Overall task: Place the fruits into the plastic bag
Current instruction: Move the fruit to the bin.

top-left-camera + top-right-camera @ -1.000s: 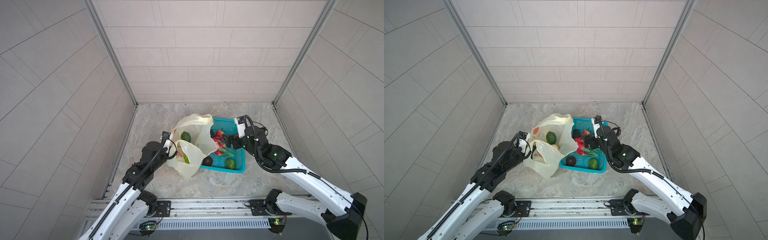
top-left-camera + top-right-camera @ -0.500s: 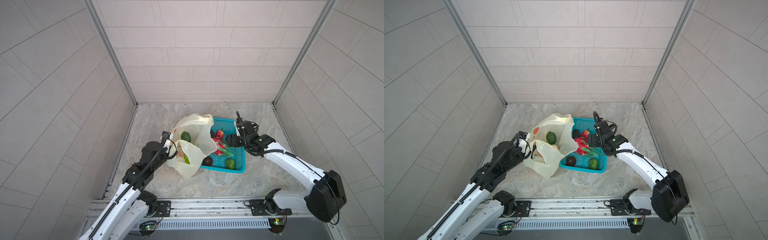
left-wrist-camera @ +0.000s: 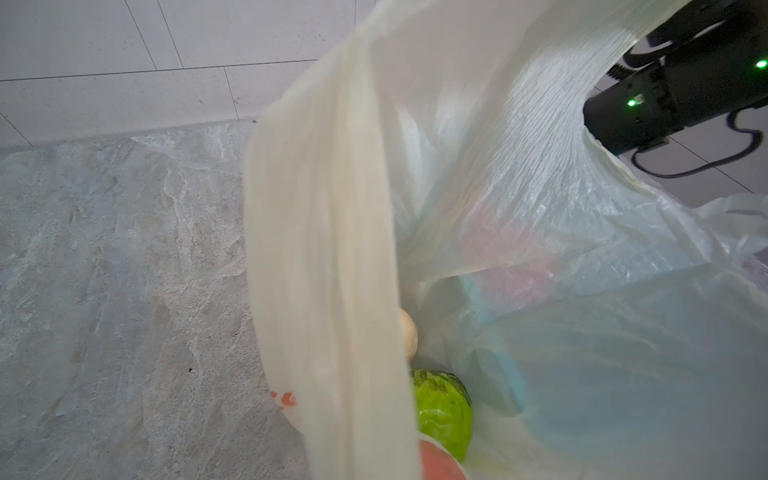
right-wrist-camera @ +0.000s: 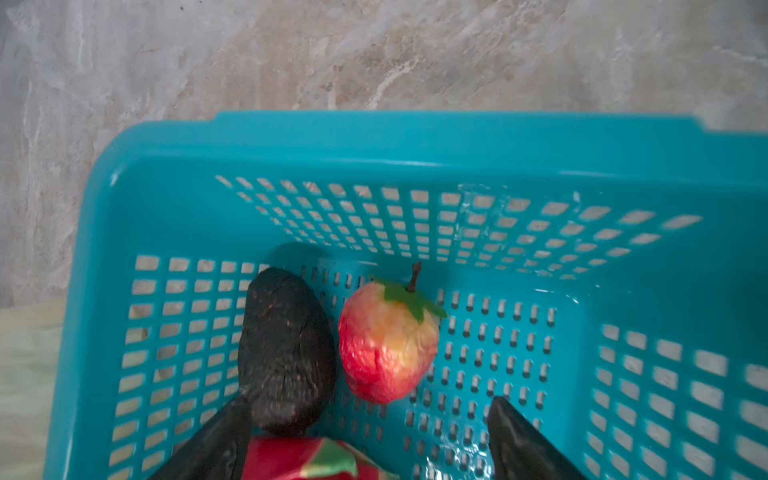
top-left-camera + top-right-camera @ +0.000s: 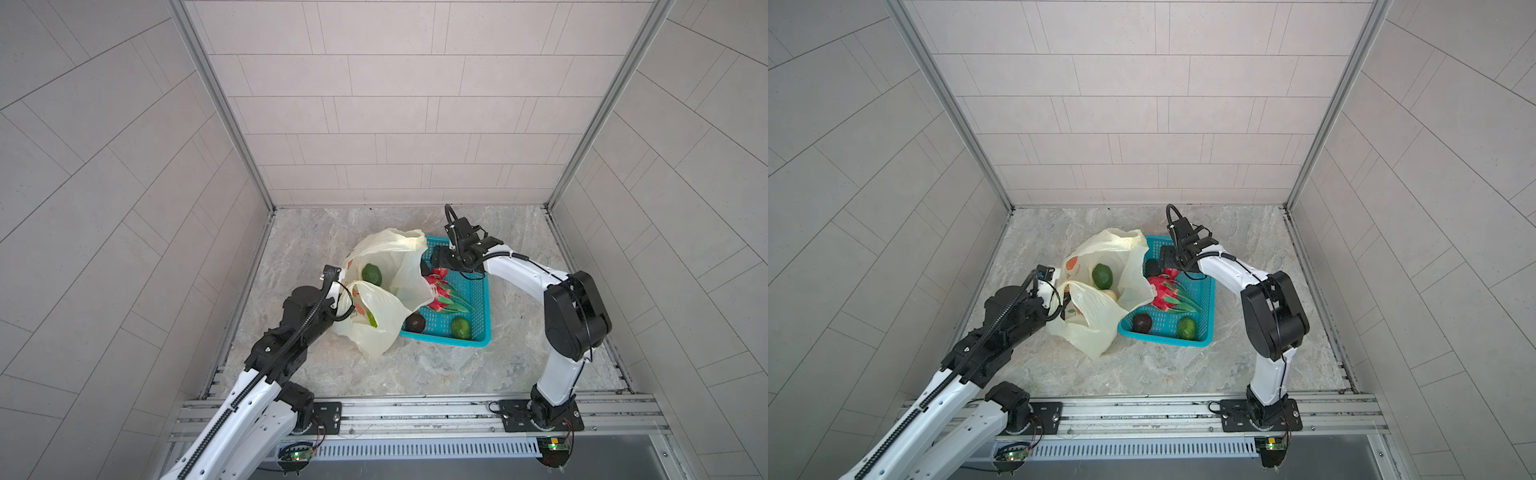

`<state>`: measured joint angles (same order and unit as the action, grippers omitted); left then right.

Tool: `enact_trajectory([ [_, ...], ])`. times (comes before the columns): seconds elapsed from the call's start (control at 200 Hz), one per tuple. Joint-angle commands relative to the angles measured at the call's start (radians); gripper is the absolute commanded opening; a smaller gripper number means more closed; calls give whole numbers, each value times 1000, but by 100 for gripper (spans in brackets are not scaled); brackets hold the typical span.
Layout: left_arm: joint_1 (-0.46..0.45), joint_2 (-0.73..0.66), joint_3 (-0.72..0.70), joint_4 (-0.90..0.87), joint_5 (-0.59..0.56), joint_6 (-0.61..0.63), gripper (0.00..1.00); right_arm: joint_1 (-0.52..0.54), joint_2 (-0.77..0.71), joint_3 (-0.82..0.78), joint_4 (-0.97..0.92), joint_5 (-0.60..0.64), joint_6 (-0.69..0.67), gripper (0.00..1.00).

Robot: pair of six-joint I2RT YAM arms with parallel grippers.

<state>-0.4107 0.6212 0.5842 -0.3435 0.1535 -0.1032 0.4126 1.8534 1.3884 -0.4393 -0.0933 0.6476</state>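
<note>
The pale-yellow plastic bag (image 5: pixel 388 309) (image 5: pixel 1096 316) (image 3: pixel 540 199) stands open beside the teal basket. My left gripper (image 5: pixel 337 297) (image 5: pixel 1059 296) is shut on its near handle (image 3: pixel 328 249); the fingers themselves are hidden. Inside the bag lies a green fruit (image 5: pixel 371 274) (image 5: pixel 1102 275) (image 3: pixel 444 409). My right gripper (image 4: pixel 365 436) (image 5: pixel 435 262) hangs open low in the basket's far corner. Just ahead of its fingertips (image 4: pixel 519 444) lie a small red fruit (image 4: pixel 388 340) and a dark fruit (image 4: pixel 286 353). The dragon fruit (image 5: pixel 442 293) (image 5: pixel 1167 293) (image 4: pixel 316 461) lies just on the near side of them.
The teal perforated basket (image 5: pixel 480 286) (image 5: pixel 1206 291) (image 4: pixel 374 141) also holds a dark brown fruit (image 5: pixel 414 322) (image 5: pixel 1142 322) and a green fruit (image 5: pixel 460 327) (image 5: pixel 1187 327) at its near side. Tiled walls enclose the marble floor (image 5: pixel 436 365). The bag's flap overhangs the basket's left rim.
My right arm has folded back and brought its gripper down into the basket's far corner, jaws narrowing slightly. The left arm and the bag have stayed still.
</note>
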Motion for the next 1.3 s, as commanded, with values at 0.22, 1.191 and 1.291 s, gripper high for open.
enact_trajectory([
  [0.22,6,-15,-16,34,-4,16,0,-38,144,79,-61,-56,78,80],
  [1.191,7,3,-29,53,-1,16,0,-57,98,-66,19,46,207,59],
  [1.291,6,2,-30,54,1,17,0,-60,93,-71,12,55,205,59],
])
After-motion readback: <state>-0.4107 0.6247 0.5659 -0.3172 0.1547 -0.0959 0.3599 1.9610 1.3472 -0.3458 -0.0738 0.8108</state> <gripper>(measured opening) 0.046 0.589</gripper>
